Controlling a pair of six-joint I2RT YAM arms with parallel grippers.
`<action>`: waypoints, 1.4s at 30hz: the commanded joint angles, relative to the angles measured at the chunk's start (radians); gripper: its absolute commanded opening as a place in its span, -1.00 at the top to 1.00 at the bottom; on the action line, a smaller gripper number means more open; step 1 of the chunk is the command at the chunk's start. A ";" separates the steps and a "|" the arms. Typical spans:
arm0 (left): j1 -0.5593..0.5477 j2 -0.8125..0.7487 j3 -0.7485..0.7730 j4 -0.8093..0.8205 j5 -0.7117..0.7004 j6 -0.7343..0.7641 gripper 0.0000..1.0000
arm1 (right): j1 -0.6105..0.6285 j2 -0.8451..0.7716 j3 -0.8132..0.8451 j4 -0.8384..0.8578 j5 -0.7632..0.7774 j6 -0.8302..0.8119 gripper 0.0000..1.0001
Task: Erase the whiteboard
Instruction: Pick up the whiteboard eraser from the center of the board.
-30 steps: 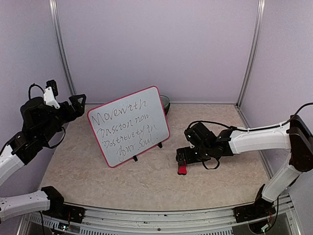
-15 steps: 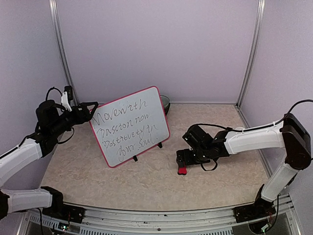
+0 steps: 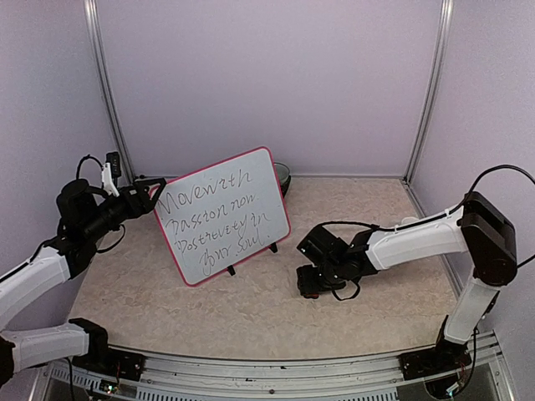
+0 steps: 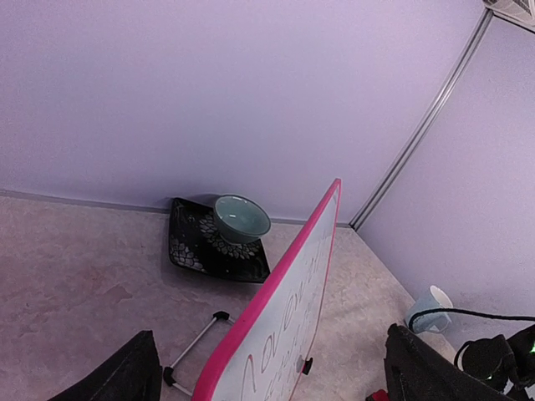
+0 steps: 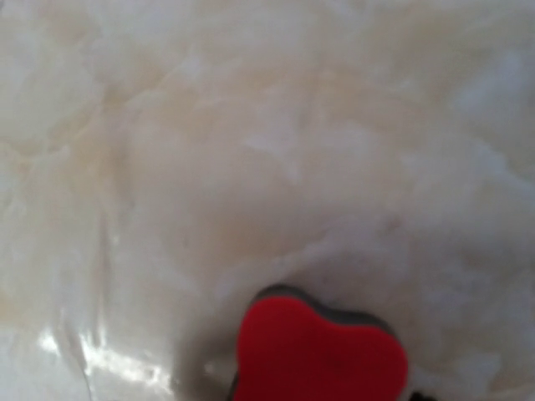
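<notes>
The whiteboard (image 3: pixel 219 215) stands tilted on its wire feet, left of centre, with dark handwriting across its face. Its pink frame (image 4: pixel 288 276) runs up the left wrist view. My left gripper (image 3: pixel 157 185) is open at the board's upper left corner. One black finger (image 4: pixel 125 372) stands on each side of the pink edge, and neither touches it. My right gripper (image 3: pixel 311 282) is pressed low on the table over the red heart-shaped eraser (image 5: pixel 322 351). Its fingers are out of the right wrist view, and the top view hides the eraser under the gripper.
Behind the board a teal bowl (image 4: pixel 241 219) sits on a black patterned plate (image 4: pixel 192 246). A pale cup (image 4: pixel 428 307) stands at the right near the right arm. Lilac walls with metal posts (image 3: pixel 107 100) close in the marbled table (image 3: pixel 251 309).
My left gripper has swung right to the board's top left edge. My right gripper has dropped onto the eraser and shifted slightly left.
</notes>
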 commanded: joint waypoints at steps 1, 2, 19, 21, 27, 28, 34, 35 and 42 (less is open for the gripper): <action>-0.010 -0.020 -0.014 0.014 -0.014 -0.006 -0.79 | 0.015 0.033 0.035 -0.011 0.028 0.018 -0.19; -0.011 -0.023 -0.015 0.011 -0.019 -0.006 -0.79 | 0.016 0.037 0.039 -0.013 0.030 0.016 -0.09; -0.052 -0.051 -0.013 -0.008 -0.056 0.000 -0.79 | 0.039 0.052 0.092 -0.095 0.064 -0.047 -0.07; -0.055 -0.056 -0.011 -0.014 -0.062 0.003 -0.79 | 0.045 0.052 0.094 -0.106 0.068 -0.051 -0.08; -0.058 -0.070 -0.013 -0.023 -0.080 0.007 -0.79 | 0.047 0.076 0.097 -0.114 0.070 -0.057 -0.07; -0.058 -0.070 -0.013 -0.025 -0.080 0.008 -0.79 | 0.047 0.081 0.095 -0.115 0.075 -0.057 -0.06; -0.058 -0.071 -0.011 -0.025 -0.082 0.012 -0.79 | 0.048 0.087 0.104 -0.120 0.103 -0.052 0.03; -0.058 -0.071 -0.012 -0.025 -0.081 0.012 -0.78 | 0.048 0.084 0.105 -0.121 0.106 -0.053 0.05; -0.058 -0.068 -0.014 -0.022 -0.083 0.014 -0.79 | 0.040 0.060 0.105 -0.118 0.103 -0.053 0.02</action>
